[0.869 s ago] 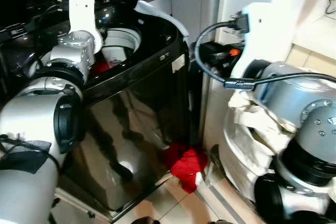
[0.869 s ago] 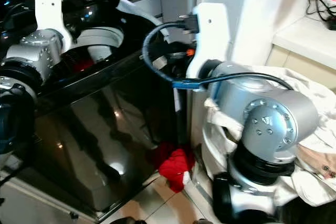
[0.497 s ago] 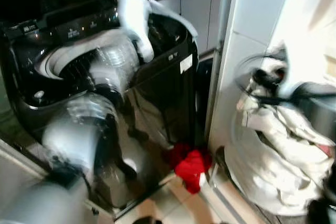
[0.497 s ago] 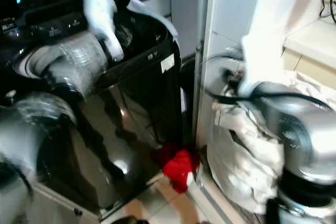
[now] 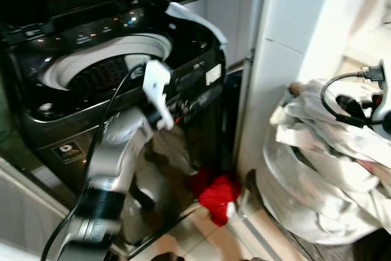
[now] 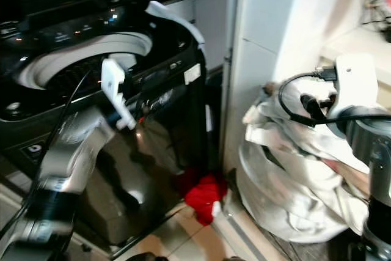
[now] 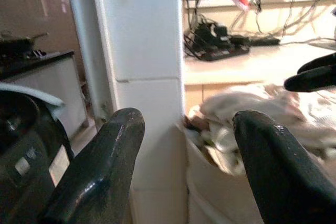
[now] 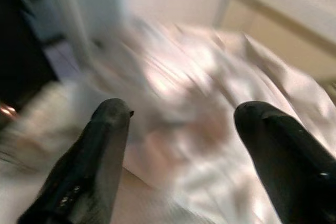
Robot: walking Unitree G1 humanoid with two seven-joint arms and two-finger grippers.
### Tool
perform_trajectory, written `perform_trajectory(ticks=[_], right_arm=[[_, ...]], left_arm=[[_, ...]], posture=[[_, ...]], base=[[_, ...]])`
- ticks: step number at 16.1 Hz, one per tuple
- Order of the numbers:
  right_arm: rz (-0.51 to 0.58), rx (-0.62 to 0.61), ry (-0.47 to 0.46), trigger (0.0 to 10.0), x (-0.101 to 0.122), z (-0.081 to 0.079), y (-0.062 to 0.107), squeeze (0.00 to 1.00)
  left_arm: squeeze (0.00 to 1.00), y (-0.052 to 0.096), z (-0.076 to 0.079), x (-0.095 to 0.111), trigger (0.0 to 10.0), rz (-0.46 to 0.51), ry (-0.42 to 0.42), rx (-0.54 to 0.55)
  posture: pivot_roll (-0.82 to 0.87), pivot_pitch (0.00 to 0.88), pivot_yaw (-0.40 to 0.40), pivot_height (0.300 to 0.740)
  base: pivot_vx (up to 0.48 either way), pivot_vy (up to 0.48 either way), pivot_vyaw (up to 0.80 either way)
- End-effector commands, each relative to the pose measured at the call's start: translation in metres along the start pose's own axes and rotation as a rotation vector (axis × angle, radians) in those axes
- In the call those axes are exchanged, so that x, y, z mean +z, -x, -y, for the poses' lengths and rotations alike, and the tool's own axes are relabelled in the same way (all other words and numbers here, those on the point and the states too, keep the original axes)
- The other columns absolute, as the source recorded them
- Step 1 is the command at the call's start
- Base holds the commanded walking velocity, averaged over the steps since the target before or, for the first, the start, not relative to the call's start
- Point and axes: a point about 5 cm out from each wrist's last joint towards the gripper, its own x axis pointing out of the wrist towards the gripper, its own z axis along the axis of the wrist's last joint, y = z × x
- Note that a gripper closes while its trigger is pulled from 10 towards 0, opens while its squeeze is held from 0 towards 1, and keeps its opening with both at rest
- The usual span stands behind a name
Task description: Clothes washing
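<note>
A power strip (image 7: 227,43) with cables on a desk (image 7: 247,66) is seen from the left wrist, past the widely spread left gripper (image 7: 184,129). From the right wrist, the right gripper (image 8: 181,114), also spread wide, is seen over pale clothes (image 8: 210,87), blurred. The clothes are heaped in a white basket (image 5: 287,181) beside the open washing machine (image 5: 110,71). A red cloth (image 5: 217,191) is lying on the floor.

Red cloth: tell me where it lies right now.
In the left eye view the red cloth lies crumpled on the tiled floor, at the foot of the black washing machine, between it and the white laundry basket on the right.
</note>
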Motion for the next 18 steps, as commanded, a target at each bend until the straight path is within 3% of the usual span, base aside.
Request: perform_trajectory(ticks=[1,4,6,7,8,9,10,11,12,14,15,16,18], right_arm=[[-0.006,-0.022,-0.002,10.0,-0.003,0.006,-0.004,1.00],[-0.007,-0.054,-0.016,10.0,-0.016,0.016,-0.023,1.00],[0.073,-0.043,-0.074,10.0,-0.014,0.018,-0.035,1.00],[0.123,-0.072,-0.075,10.0,-0.014,0.024,-0.043,0.10],[0.132,-0.096,-0.062,10.0,-0.013,0.026,-0.045,0.00],[0.183,-0.113,-0.061,10.0,-0.005,0.026,-0.043,0.00],[0.285,-0.110,-0.058,10.0,0.009,0.021,-0.036,0.00],[0.394,-0.095,-0.053,10.0,0.019,0.008,-0.023,0.00],[0.421,-0.086,-0.012,10.0,0.019,-0.007,-0.016,0.00],[0.532,0.080,-0.010,10.0,0.020,-0.052,0.001,0.00],[0.553,0.111,0.014,10.0,0.020,-0.060,0.003,0.00],[0.529,0.228,-0.040,10.0,0.011,-0.083,0.003,0.00],[0.461,0.267,-0.088,10.0,-0.002,-0.100,-0.001,0.00]], left_arm=[[0.00,0.003,0.002,0.001,10.0,-0.038,-0.021,0.000],[0.00,0.011,0.012,-0.010,10.0,-0.108,0.008,-0.023],[0.00,0.010,0.016,-0.011,10.0,-0.119,0.014,-0.028],[0.00,0.009,0.018,-0.011,10.0,-0.136,0.006,-0.025],[0.00,0.009,0.019,-0.012,10.0,-0.144,0.004,-0.021],[0.00,0.010,0.014,-0.017,10.0,-0.188,-0.001,0.068],[0.00,0.013,0.002,-0.026,10.0,-0.227,-0.006,0.241],[0.00,0.018,-0.007,-0.030,10.0,-0.221,0.017,0.380],[0.00,0.021,-0.011,-0.028,10.0,-0.194,-0.014,0.455],[0.00,0.023,-0.008,-0.025,10.0,-0.171,0.025,0.468],[0.00,0.022,-0.007,-0.023,10.0,-0.164,0.007,0.469],[0.00,0.019,-0.004,-0.020,10.0,-0.147,-0.042,0.485],[0.00,0.021,-0.004,-0.019,10.0,-0.151,-0.051,0.505]], posture=[[-0.12,0.000,0.074,0.740],[-0.12,0.000,0.074,0.740],[-0.12,0.000,0.074,0.740],[-0.12,0.000,0.073,0.740],[-0.11,0.000,0.068,0.740],[-0.10,0.000,0.065,0.740],[-0.09,0.000,0.059,0.740],[-0.08,0.000,0.045,0.740],[-0.08,0.000,0.042,0.740],[-0.08,0.000,0.031,0.740],[-0.08,0.000,0.031,0.740],[-0.07,0.000,0.010,0.740],[-0.05,0.000,-0.005,0.740]], base=[[0.000,0.000,0.00],[0.000,0.000,0.00],[0.000,0.000,0.00],[0.000,0.000,0.00],[0.000,0.000,0.00],[0.000,0.000,0.00],[0.000,0.000,0.00],[0.000,0.000,0.00],[0.000,0.000,0.00],[0.000,0.000,0.00],[0.000,0.000,0.00],[0.000,0.000,0.00],[0.000,0.000,0.00]])
